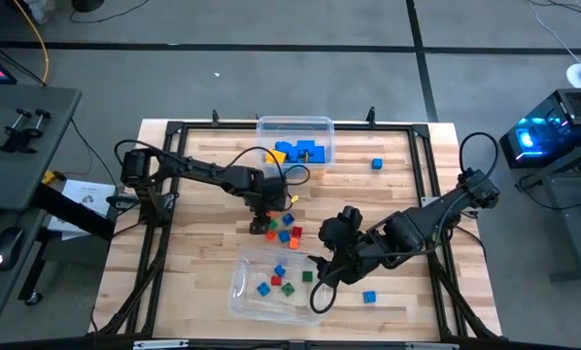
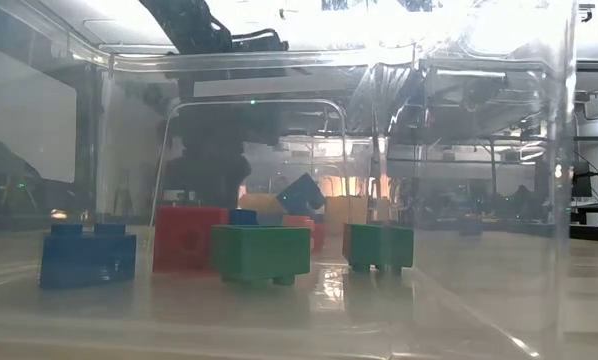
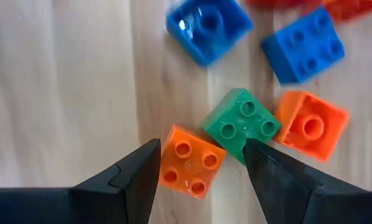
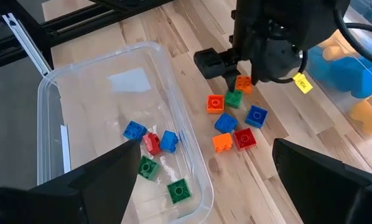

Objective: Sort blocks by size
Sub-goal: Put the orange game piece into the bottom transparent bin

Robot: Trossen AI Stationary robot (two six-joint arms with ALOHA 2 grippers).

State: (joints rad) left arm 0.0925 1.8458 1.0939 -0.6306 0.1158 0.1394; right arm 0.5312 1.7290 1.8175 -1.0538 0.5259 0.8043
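Several tiny bricks, orange, green, blue and red, lie in a loose pile [image 1: 283, 230] on the table's middle. My left gripper [image 1: 261, 222] is open and points down over the pile. Its fingers stand on either side of an orange brick [image 3: 189, 163], with a green brick [image 3: 241, 123] right beside it. My right gripper [image 1: 320, 270] is open and empty; it hovers by the right end of the near clear bin [image 1: 244, 292]. That bin holds several tiny blue, red and green bricks [image 4: 152, 149]. Larger blue and yellow blocks [image 1: 295, 151] lie in the far clear bin [image 1: 320, 124]. My left gripper's fingers [image 3: 142, 168] come from above and stand close on two opposite sides of the orange brick, which lies flat on the table, studs up. I cannot tell whether they touch it. One finger [image 3: 267, 168] covers a corner of the green brick.
One loose blue brick [image 1: 376, 163] lies at the far right and another [image 1: 368, 297] near the front right. Black frame rails [image 1: 174, 126] run around the table's edge. Bare wood lies left of the pile.
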